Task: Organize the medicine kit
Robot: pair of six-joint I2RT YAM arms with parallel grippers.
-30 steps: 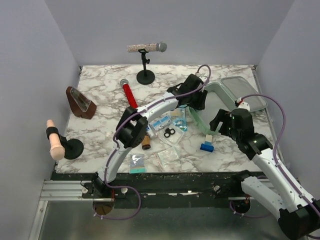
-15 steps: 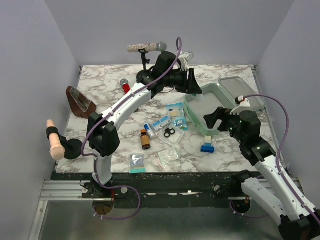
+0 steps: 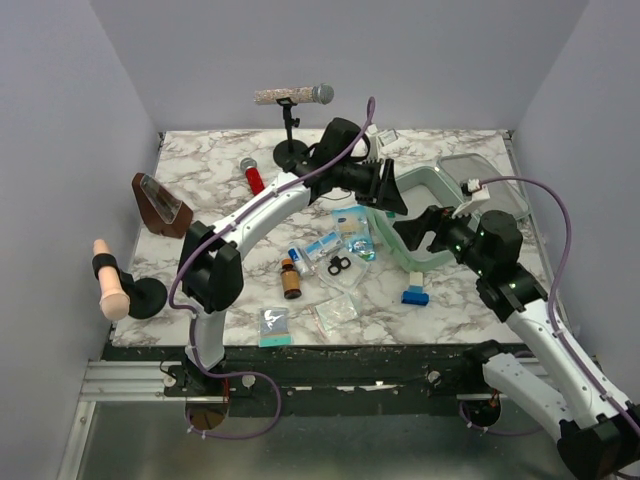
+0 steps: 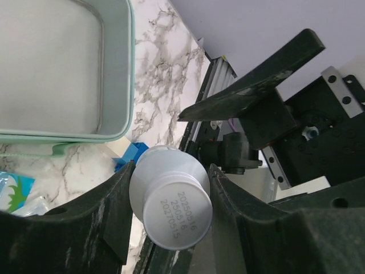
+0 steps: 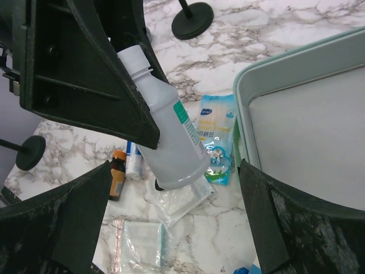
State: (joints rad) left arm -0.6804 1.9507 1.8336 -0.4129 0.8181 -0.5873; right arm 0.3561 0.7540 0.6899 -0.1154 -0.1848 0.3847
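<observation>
1. The medicine kit is lying open at the right rear of the desk. Its tray is looking bare, so nothing is seen packed yet.
2. Packets, a brown bottle and a blue box are lying loose, so most of the sorting is judged outstanding.
3. A white bottle is being clamped by the left tool, in the air just beside the kit.
4. The right tool is being held wide apart near that bottle, gripping nothing.

Stand microphone, red microphone and brown wedge sit on the marble tabletop
</observation>
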